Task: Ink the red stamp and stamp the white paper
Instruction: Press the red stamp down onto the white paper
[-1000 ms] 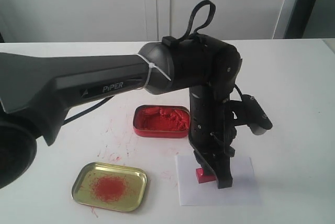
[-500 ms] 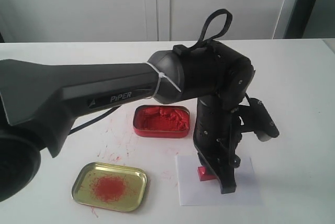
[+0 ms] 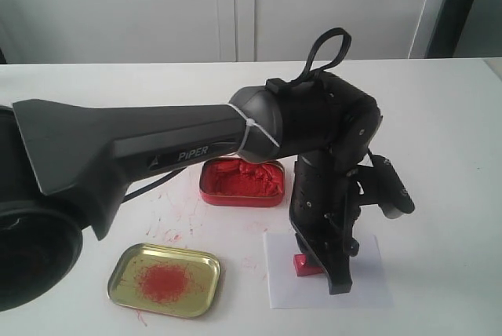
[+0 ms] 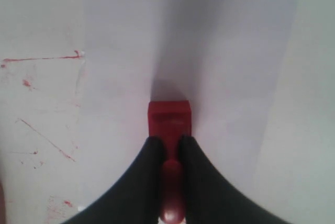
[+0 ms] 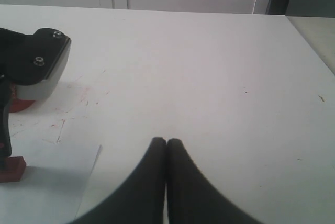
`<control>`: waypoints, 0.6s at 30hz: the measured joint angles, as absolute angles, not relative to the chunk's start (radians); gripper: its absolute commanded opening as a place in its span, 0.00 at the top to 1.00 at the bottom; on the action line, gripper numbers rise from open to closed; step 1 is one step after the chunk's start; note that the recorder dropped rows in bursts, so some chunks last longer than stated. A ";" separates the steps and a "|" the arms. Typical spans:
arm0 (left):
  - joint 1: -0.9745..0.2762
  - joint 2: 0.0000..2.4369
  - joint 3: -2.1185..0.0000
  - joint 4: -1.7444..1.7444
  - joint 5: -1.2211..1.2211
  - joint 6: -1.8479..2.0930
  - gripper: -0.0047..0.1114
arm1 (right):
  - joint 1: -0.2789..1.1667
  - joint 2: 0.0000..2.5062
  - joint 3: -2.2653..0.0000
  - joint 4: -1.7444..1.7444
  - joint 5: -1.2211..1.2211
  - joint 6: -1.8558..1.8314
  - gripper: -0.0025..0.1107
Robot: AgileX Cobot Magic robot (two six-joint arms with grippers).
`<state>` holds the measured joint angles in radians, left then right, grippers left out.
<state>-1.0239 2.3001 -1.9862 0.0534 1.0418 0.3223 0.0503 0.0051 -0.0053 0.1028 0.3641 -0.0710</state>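
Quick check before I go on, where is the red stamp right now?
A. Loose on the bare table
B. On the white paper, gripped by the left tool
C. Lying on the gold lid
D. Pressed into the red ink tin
B: the left wrist view shows the left tool shut on the knob of the red stamp, whose square base is down on the white paper, away from both tins.

Soft bright light washes out the counter (image 3: 447,116). The left wrist view is blurry; a grey shadow crosses the white paper (image 4: 220,51).
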 measured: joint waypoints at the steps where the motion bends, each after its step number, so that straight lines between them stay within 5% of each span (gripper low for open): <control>1: -1.024 2.305 -1.989 0.053 1.044 0.322 0.96 | 0.050 0.005 -0.005 0.103 0.364 -0.071 0.98; 18: -1.024 2.322 -2.002 0.052 1.059 0.322 0.96 | 0.050 0.005 -0.005 0.103 0.364 -0.071 0.98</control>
<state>-1.0239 2.3224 -2.0017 0.0516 1.0595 0.3223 0.0503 0.0051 -0.0053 0.1028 0.3641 -0.0710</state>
